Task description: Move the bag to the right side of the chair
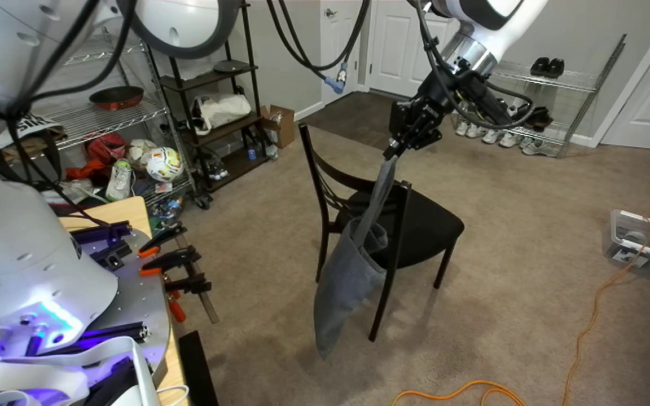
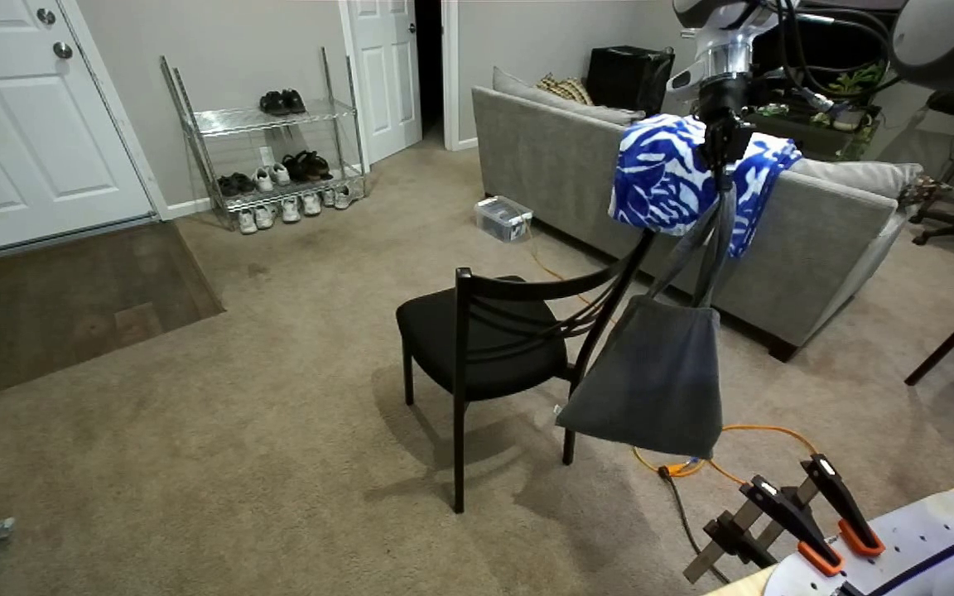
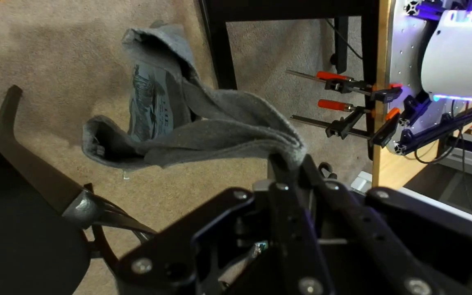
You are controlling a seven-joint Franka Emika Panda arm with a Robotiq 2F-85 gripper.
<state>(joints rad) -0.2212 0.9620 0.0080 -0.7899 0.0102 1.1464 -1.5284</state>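
I have the gripper [image 3: 292, 162] clamped on the bag [image 2: 651, 377], its jaws pressed together around the two long grey handles [image 3: 219, 139] at their tops. Through the wrist view I look down past those handles to the bag's mouth, where folds gape on either side, and a bluish printed patch [image 3: 152, 102] shows on the cloth.

The bag hangs limp, clear of the tabletop [image 1: 133, 211], over the carpet [image 1: 257, 316], out past the edge where my clamps [image 1: 170, 259] are fixed. Farther out from that same edge stands the chair [image 1: 421, 225], its backrest [image 2: 547, 290] turned toward the tabletop. That puts the bag between the clamped edge and the chair, just behind the backrest. In both exterior views its outline crosses the chair's frame, and I cannot tell whether the two touch.

The arm's base [image 1: 26, 242] is mounted on the tabletop, inboard of the clamped edge. In both exterior views an orange cord [image 2: 767, 428] lies on the carpet out beyond that edge. In an exterior view, past one corner of the tabletop, a wire rack [image 1: 93, 121] holds a pan [image 1: 116, 97] and a ball [image 1: 165, 164].
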